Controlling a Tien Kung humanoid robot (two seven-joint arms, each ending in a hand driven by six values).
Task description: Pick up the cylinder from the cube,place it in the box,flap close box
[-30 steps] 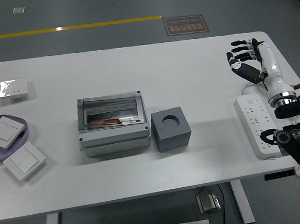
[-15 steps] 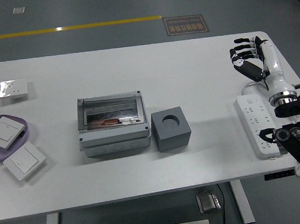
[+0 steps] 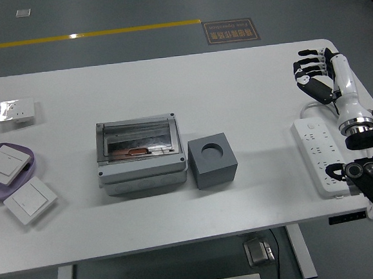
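Note:
A grey cube (image 3: 213,160) with an empty round socket in its top stands in the middle of the table. Just left of it sits a grey box (image 3: 140,154) whose clear flap lies shut over it; a copper-coloured cylinder (image 3: 137,151) shows through the flap inside. My right hand (image 3: 313,71) is at the table's far right edge, far from the cube and box, fingers spread and holding nothing. My left arm is out of view.
A white power strip (image 3: 321,156) lies at the right edge under my right arm. At the left are a purple dish (image 3: 33,166) holding a white switch plate (image 3: 5,163), a second switch plate (image 3: 30,200) and a small white socket (image 3: 17,111).
My right hand has moved to the right, away from the cube and box, toward the table's right edge. Nothing else has moved.

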